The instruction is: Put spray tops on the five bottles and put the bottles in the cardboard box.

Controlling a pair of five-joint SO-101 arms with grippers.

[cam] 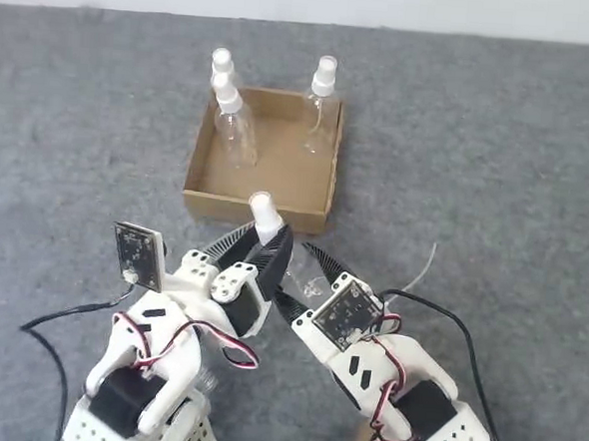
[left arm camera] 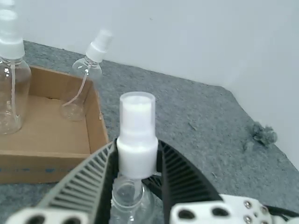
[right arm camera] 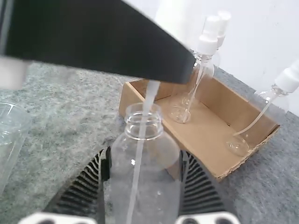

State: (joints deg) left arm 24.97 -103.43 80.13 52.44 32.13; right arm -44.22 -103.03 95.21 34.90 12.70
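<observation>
The left gripper (left arm camera: 136,150) is closed to the width of the spray top (left arm camera: 136,119). Both jaws clamp its collar and hold it upright. The right gripper (right arm camera: 144,157) is part open and grips the shoulders of the open bottle (right arm camera: 140,186) directly beneath the left gripper. The dip tube (right arm camera: 149,100) passes down through the bottle neck. The cardboard box (cam: 278,170) lies just beyond both grippers, with capped bottles (cam: 235,127) standing at its far side
</observation>
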